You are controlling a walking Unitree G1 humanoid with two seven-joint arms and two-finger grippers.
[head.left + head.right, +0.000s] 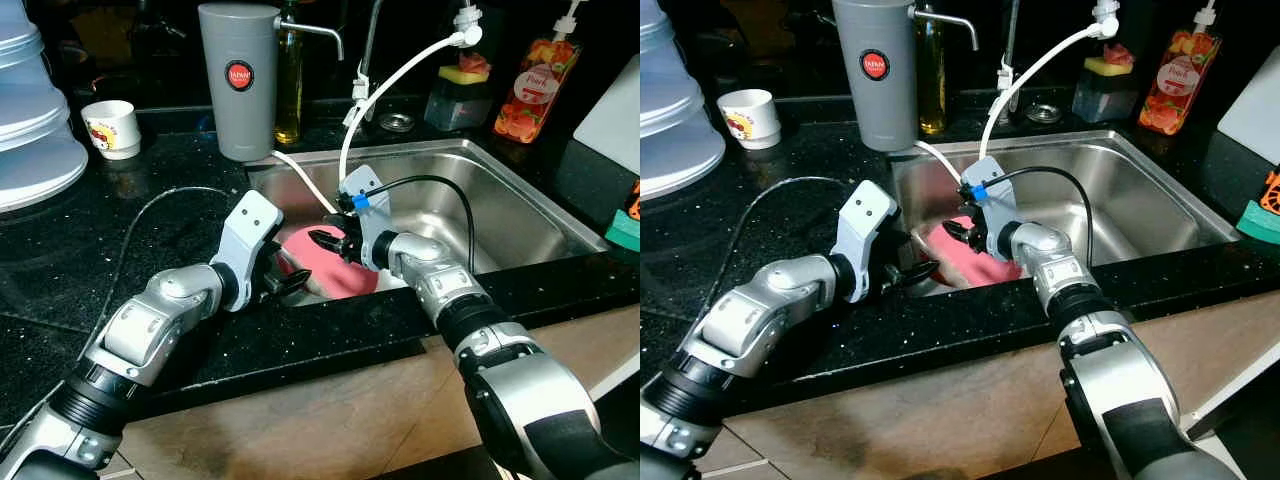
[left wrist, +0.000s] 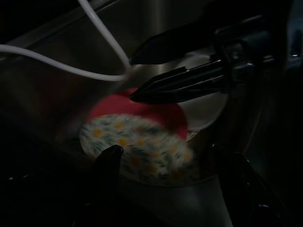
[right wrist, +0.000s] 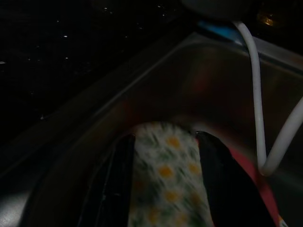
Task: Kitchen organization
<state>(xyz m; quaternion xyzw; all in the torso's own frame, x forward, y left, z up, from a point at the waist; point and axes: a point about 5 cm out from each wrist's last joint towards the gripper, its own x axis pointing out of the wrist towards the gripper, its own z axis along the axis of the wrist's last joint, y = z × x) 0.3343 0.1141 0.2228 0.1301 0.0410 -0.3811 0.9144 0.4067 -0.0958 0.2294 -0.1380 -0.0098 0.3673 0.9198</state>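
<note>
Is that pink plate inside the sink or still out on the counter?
Inside. The pink plate lies in the steel sink at its near left corner, below the black counter edge, with both claws reaching down to it.

- Sink (image 1: pixel 520 215) right half is bare steel, open room at frame centre-right.
- Left near corner crowded: pink plate (image 1: pixel 335 262) w/ left gripper (image 1: pixel 290 283) and right gripper (image 1: pixel 330 243) both at it, jaws apart.
- White hose (image 1: pixel 385 85) arcs down into sink just behind grippers, blocks approach from the back.
- Grey canister (image 1: pixel 240 80) stands at sink's back-left rim.
- Black counter (image 1: pixel 330 335) strip in front is clear.
</note>
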